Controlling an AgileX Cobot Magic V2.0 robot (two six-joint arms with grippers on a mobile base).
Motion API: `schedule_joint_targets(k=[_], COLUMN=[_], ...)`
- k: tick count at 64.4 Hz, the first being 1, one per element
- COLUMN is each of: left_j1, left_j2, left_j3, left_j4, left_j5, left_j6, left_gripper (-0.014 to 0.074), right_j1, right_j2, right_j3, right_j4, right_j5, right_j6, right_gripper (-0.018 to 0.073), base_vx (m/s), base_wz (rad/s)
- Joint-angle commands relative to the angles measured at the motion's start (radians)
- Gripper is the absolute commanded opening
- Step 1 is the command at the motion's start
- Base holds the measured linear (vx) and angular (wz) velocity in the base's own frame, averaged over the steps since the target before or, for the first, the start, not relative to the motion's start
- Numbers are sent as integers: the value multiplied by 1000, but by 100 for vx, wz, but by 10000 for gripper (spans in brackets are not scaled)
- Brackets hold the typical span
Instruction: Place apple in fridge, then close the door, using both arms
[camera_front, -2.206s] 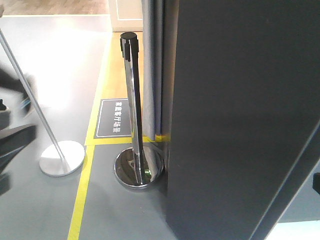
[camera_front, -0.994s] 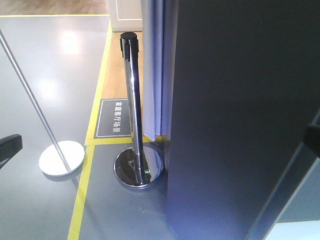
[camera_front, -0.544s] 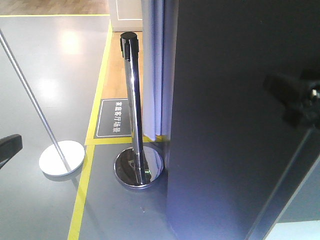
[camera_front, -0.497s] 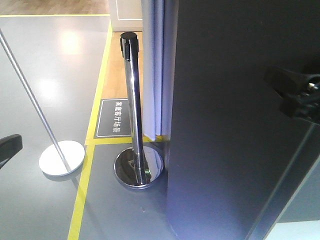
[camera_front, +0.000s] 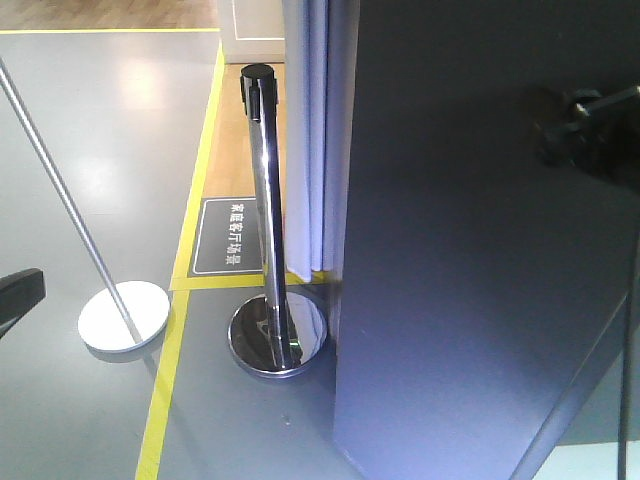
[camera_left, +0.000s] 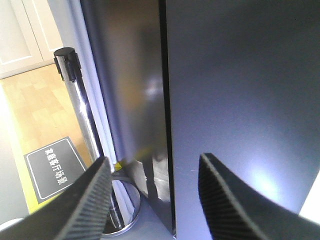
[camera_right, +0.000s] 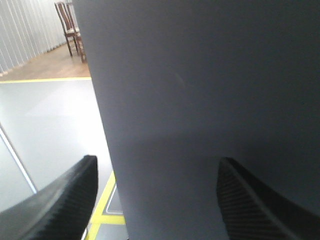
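The apple is out of view. The fridge fills the right of the front view as a tall dark grey face. In the left wrist view a thin black seam runs between its glossy side and a matte dark grey panel, the door seen from outside. My left gripper is open and empty, pointing at that seam from a short distance. My right gripper is open and empty too, close to the flat grey panel. It shows at the upper right in the front view.
A chrome stanchion post with a black cap stands on a round base just left of the fridge. A second thin post leans to a white base. Yellow floor tape and a dark floor sign lie nearby.
My right gripper has come in from the right edge and risen to the upper right in front of the dark panel. The left arm has stayed at the left edge.
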Motion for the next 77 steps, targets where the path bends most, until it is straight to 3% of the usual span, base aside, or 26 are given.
schedule_joint_targets(k=[1,14,25,48,65,77], left_j1=[2,2,2,2,2,2], left_j2=[2,2,2,2,2,2], left_j3=[-27,-27,-27,-27,-27,-27], left_j4=[-21,-21,-21,-21,-21,-21], left_j5=[-58,-58,-58,-58,-58,-58], left_j6=[-2,-2,-2,-2,-2,-2], left_gripper=[376,376,376,376,376,376], right_j1=[-37,-197,-260,-273,-273,-273], right_j2=[57,226,377,640,646,616], right_j3=[-103,-281,-449,-735,-745,-743], right_j4=[18,56,43,37,37,39], right_j5=[-65,59,138,212,158,237], right_j6=[-14,-14,-14,-29,-110,-148], right_gripper=[490,490,490,490,480,480], base_vx=[0,0,0,0,0,0], base_wz=[0,0,0,0,0,0])
